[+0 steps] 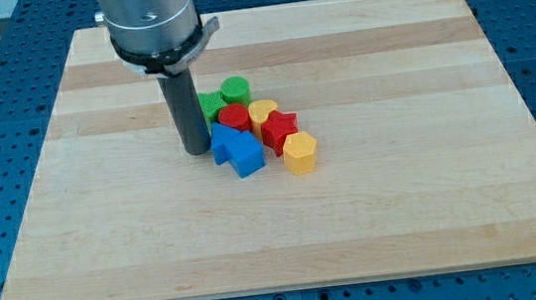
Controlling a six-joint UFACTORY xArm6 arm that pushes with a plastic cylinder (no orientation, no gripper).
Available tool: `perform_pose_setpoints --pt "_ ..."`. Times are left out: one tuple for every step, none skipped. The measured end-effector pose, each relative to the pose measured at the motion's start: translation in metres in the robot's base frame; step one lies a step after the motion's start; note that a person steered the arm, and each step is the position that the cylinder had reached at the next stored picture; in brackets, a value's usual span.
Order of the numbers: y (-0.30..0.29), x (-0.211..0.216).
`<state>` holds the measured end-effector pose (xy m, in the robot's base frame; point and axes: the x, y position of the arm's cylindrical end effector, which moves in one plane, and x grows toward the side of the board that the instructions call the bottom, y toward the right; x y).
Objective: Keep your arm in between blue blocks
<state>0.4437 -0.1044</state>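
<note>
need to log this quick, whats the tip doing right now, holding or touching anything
My tip: a bare rod, holds nothing; it stands at the view's left of the two blue blocks, close beside them, not between them; contact cannot be told.

We are holding our arm (148,23) near the view's top, left of centre. The dark rod (187,109) is hanging straight down, and my tip (195,153) is resting at its lower end.
</note>
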Motion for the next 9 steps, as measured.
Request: perform_pose_setpoints --pt "0.002 -0.009" --pt "0.012 -0.013" --pt "-0.002 -0.011" --pt "-0.024 0.007" --pt "-0.023 0.029" --pt "0.014 0.048" --pt "0.033 0.050" --pt "0.033 0.040" --pt "0.040 0.026"
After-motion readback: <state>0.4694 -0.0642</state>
